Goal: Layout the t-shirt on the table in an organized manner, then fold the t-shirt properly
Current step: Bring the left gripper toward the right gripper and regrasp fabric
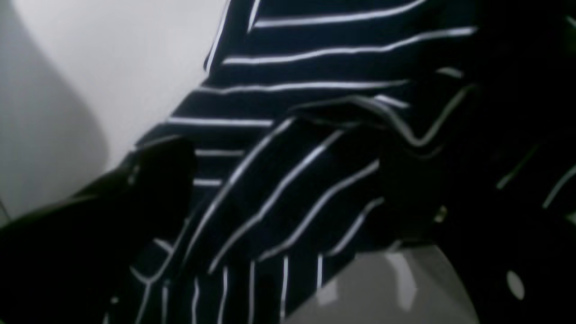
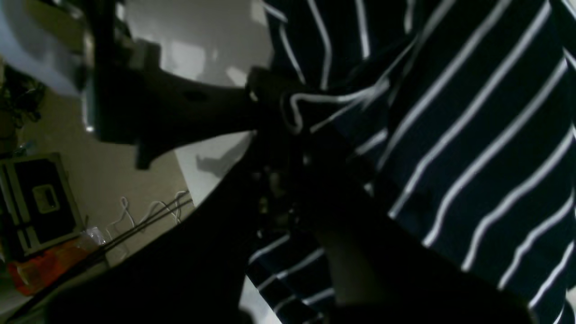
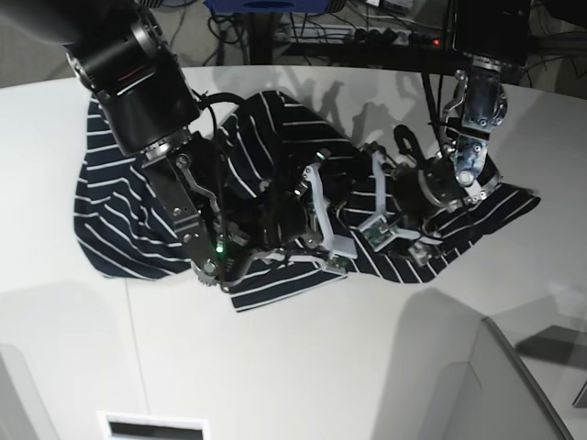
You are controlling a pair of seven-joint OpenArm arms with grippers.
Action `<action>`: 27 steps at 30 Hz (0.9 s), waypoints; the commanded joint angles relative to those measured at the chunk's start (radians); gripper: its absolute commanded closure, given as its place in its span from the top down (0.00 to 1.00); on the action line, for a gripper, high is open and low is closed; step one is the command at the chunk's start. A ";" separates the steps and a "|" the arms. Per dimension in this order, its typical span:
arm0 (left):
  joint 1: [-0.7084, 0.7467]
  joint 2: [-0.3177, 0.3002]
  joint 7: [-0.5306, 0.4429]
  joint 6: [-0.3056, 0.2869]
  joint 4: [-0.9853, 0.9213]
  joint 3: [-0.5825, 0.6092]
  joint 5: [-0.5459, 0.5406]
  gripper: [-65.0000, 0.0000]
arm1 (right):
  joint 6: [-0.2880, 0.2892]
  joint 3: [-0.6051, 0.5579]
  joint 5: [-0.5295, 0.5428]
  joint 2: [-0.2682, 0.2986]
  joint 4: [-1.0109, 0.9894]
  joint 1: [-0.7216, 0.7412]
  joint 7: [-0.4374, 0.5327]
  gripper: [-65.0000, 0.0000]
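The dark navy, white-striped soft fabric t-shirt (image 3: 138, 220) is spread in a crumpled band across the large, smooth off-white table (image 3: 367, 367), bunched into folds between the two arms. The left gripper (image 3: 378, 206), seen on the right of the base view, is lowered over the shirt's rumpled middle with its black fingers (image 3: 379, 188) standing apart; striped cloth lies between and below them, and a raised fold is seen just ahead in the left wrist view, where the shirt (image 1: 315, 148) fills most of the frame and the bare table (image 1: 112, 67) shows to the left. The right gripper (image 3: 321, 220) holds the fabric up off the table just beside the left one, its jaws drawn together on a pinched ridge of the t-shirt (image 2: 450, 157), a curled striped hem being visible at the fingertips (image 2: 288, 112) in the right wrist view.
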 commanded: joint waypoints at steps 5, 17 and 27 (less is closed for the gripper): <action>-0.056 -0.052 -0.027 0.005 0.022 0.117 -0.018 0.96 | 0.005 -0.001 0.017 0.000 0.021 0.029 0.007 0.01; -0.105 -0.110 -0.018 0.005 0.030 0.280 -0.018 0.96 | 0.005 0.004 0.011 0.028 0.039 0.044 -0.016 0.01; 0.048 -0.131 0.131 0.005 0.246 -0.196 -0.009 0.63 | 0.005 -0.004 0.014 0.028 0.042 0.018 -0.056 0.01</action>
